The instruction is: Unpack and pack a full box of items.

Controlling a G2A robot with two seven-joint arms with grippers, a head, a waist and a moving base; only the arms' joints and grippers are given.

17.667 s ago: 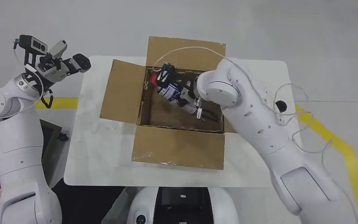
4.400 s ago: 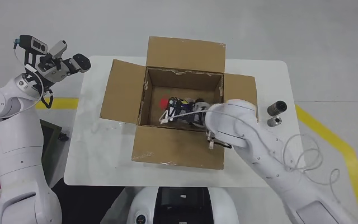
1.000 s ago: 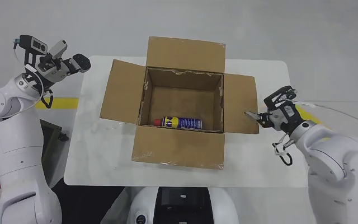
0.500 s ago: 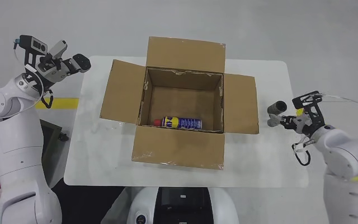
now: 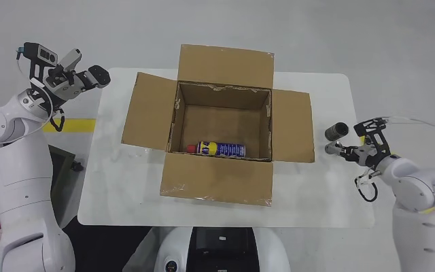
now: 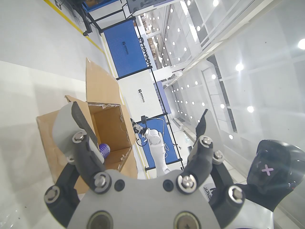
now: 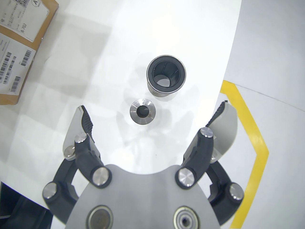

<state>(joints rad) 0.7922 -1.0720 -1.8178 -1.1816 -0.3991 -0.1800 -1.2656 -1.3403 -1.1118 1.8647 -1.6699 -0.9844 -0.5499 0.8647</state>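
Observation:
The open cardboard box stands mid-table, and a blue and yellow spray can lies on its floor. Just past the box's right flap, a dark metal sleeve and a small metal bushing stand on the table. My right gripper hovers open beside them at the table's right edge. The right wrist view looks down on the sleeve and bushing, just ahead of the right gripper. My left gripper is raised off the table's far left corner, open and holding nothing. The left gripper faces the box and the can.
The white table has bare room left of the box and along its front edge. A labelled box flap lies close to the metal parts. Yellow floor tape runs past the table's right edge.
My right arm has drawn back from the box's right flap toward the table's right edge, uncovering the sleeve and bushing. The left arm has not moved.

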